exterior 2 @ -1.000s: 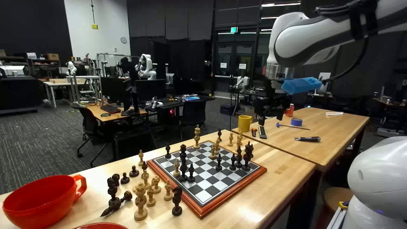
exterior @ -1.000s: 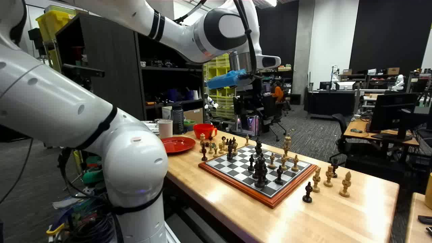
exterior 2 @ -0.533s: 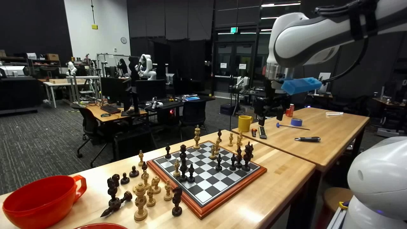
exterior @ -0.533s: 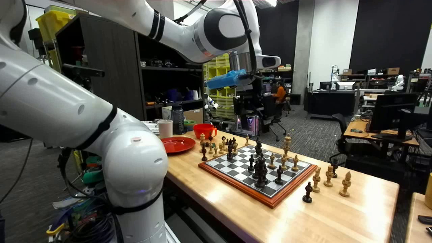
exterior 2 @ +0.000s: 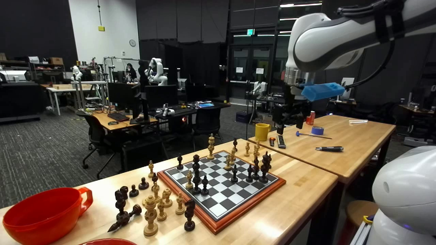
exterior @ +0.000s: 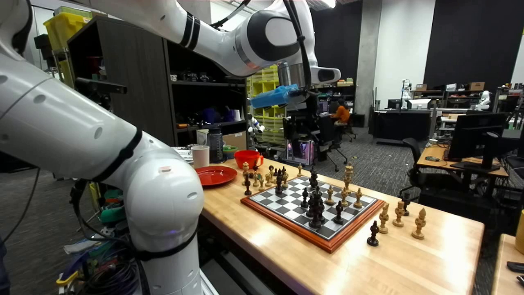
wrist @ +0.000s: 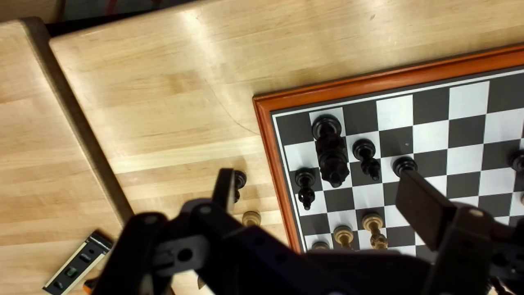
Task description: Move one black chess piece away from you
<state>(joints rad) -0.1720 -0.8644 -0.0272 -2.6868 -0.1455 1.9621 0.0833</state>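
The chessboard [exterior 2: 226, 223] with an orange-brown wooden rim lies on the table, with black and tan pieces standing on it. My gripper [wrist: 317, 180] is open and empty, high above the board. Its parted fingers also show in an exterior view [exterior 2: 290, 127]. In the wrist view a tall black piece [wrist: 330, 151] and small black pieces [wrist: 306, 184] [wrist: 366, 157] stand at the board's near corner. A black piece [wrist: 404, 164] there is partly hidden by a finger. In an exterior view a black piece [exterior: 339, 213] stands near the board's edge.
Black and tan pieces stand beside the board, including a black one [exterior: 373, 233]. A fallen black piece [exterior 2: 124, 217] lies near a red cup [exterior 2: 44, 214]. A red plate [exterior: 216, 175] is also on the table. A second table holds a yellow mug [exterior 2: 261, 132] and tools.
The arm, gripper and chess pieces have not visibly moved. A person in orange in the background has shifted slightly, and another person has come into view.
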